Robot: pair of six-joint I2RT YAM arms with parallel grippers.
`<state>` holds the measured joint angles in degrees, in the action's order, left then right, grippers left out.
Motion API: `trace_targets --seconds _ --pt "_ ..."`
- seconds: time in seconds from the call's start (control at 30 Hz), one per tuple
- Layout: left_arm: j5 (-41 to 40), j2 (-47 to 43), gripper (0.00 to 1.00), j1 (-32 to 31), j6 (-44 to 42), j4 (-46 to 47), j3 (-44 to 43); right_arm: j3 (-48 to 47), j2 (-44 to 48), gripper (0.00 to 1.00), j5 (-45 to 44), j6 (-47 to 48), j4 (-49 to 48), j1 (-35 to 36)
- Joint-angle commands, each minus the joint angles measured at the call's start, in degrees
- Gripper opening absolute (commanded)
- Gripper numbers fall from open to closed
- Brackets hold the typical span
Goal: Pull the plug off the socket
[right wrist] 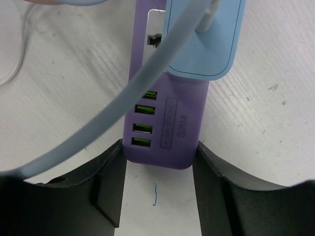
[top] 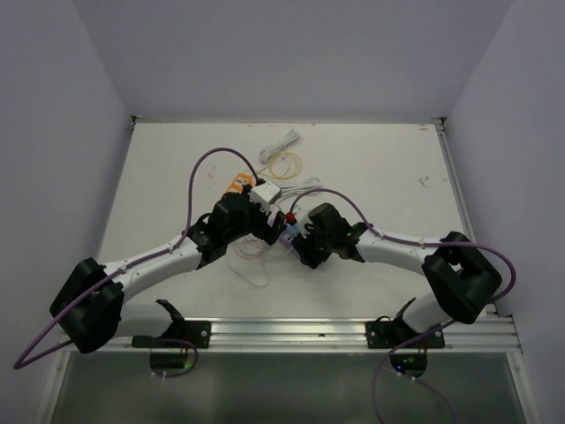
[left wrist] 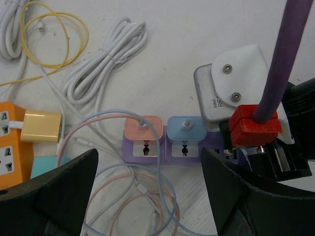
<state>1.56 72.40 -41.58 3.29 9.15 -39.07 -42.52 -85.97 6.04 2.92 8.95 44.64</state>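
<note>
Not unplugged yet. The pink plug and the blue plug both sit fully seated in the purple power strip. Blue is nearer the strip's USB end, and pink is beside it on the far side.

The right gripper is closed on the strip's USB end with fingers touching both sides, so bracing looks done. The left gripper is spread wide above the strip and holds nothing, with both plugs in the gap between its fingers.

Remaining: lower the left gripper, close on one plug, pull away from the strip. Can't tell which plug is the target.
</note>
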Motion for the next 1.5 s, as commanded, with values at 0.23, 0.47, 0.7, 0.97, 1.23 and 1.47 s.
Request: trace_targets --seconds 0.23,0.47,0.7,0.97,1.23,1.47 --pt "13.5 1.3 0.85 5.9 1.8 4.7 0.1 -2.7 0.6 0.04 6.2 3.6 4.1 -0.2" --pt "11.3 1.2 0.76 7.3 8.9 7.4 4.0 -3.0 -0.2 0.04 4.5 2.1 4.2 -0.7" --pt "-3.4 -0.2 0.69 1.1 15.5 8.5 5.8 -1.3 -0.4 0.04 5.4 0.1 1.7 -0.6" --pt "-11.3 1.6 0.67 -0.1 18.3 12.6 5.3 -0.5 0.0 0.02 4.9 -1.2 0.6 -0.6" --pt "-8.4 6.6 0.67 -0.9 15.5 14.7 2.0 -0.8 -0.6 0.01 5.3 -1.4 0.5 -0.7" --pt "-9.3 8.9 0.67 -2.4 15.4 16.1 1.2 -1.1 -1.5 0.01 5.5 -1.5 0.5 -0.7"
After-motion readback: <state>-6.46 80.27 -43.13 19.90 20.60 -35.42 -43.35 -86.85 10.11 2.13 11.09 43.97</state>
